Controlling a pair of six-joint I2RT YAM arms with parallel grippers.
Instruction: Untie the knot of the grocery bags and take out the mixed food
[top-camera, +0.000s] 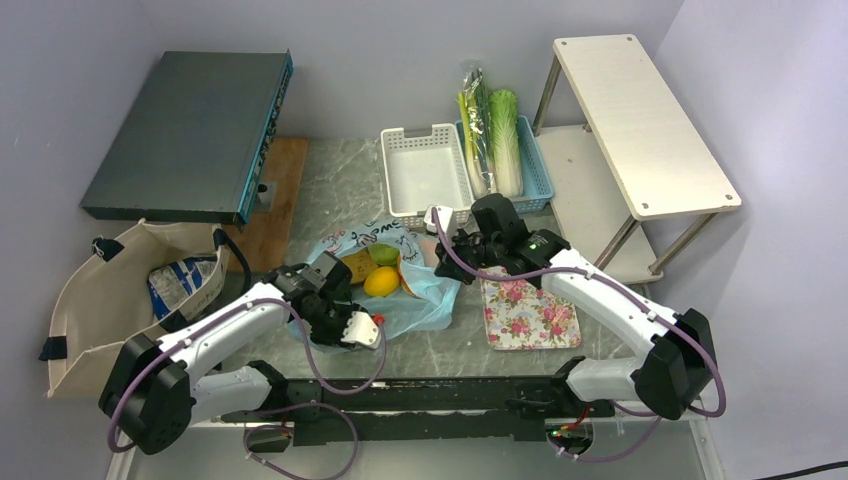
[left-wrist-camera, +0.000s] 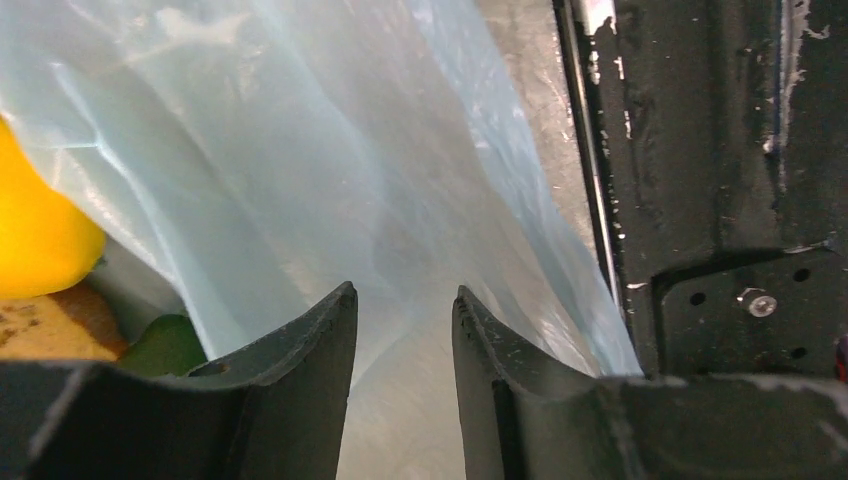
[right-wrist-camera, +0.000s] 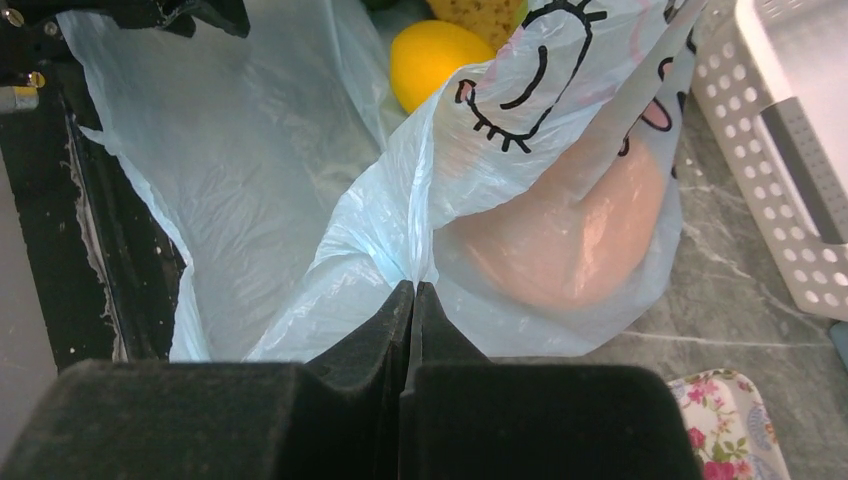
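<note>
At the middle of the worktop's (top-camera: 330, 190) near edge, the light-blue plastic bag (top-camera: 425, 305) lies slumped with its mouth gaping. No knot shows in any view, so I read the untying as done here and the take-out step as in hand. The canvas tote (top-camera: 90, 300) sits at the left edge with a blue chip bag (top-camera: 180, 285) inside it, and neither arm is on it. At the middle of the far edge are a white basket (top-camera: 462, 170) and, just beside it, a blue basket (top-camera: 538, 160) holding green stalks (top-camera: 476, 125) and napa cabbage (top-camera: 506, 140). A floral tray (top-camera: 525, 310) lies just right of the plastic bag. In the bag's mouth a yellow fruit (top-camera: 382, 281), a green piece (top-camera: 383, 254) and a brown piece (top-camera: 357, 264) sit bunched together, and a pale orange round item (right-wrist-camera: 570, 240) shows through the film. Right gripper (right-wrist-camera: 413, 290): jaws clenched on a pinch of bag film at the far-right side of the mouth. Left gripper (left-wrist-camera: 403, 295): at the bag's near-left side, jaws released, with film beyond the gap but not pinched. Next move, my call: the right keeps the mouth pulled open while the left goes in over the rim for the yellow fruit, closing on the fruit only. Loose film in the jaws would drag the whole bag.
</note>
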